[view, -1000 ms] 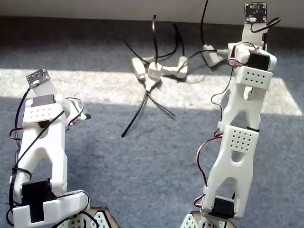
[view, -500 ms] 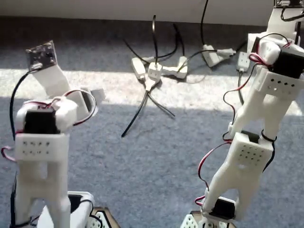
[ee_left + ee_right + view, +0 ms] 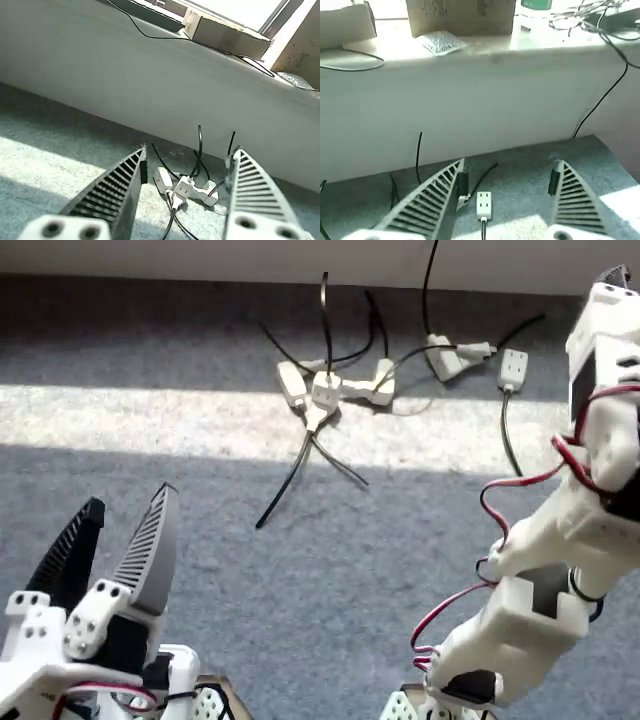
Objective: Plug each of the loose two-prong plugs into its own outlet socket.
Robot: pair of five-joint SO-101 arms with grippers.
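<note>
The small white two-slot socket block [image 3: 512, 367] lies on the grey carpeted counter [image 3: 330, 580], long axis pointing toward the far wall, its black cord [image 3: 505, 435] trailing nearward, while the left gripper [image 3: 188, 151] and right gripper [image 3: 509, 164] hold their jaws spread and empty.

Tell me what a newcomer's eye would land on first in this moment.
First the tangle of white plugs and sockets with black cords, lying in the sunlit strip of grey carpet at the far middle. Next the left gripper, open, its ribbed fingers raised at the near left. A lone white outlet socket lies far right, seen in the right wrist view between the fingers of the open right gripper.
</note>
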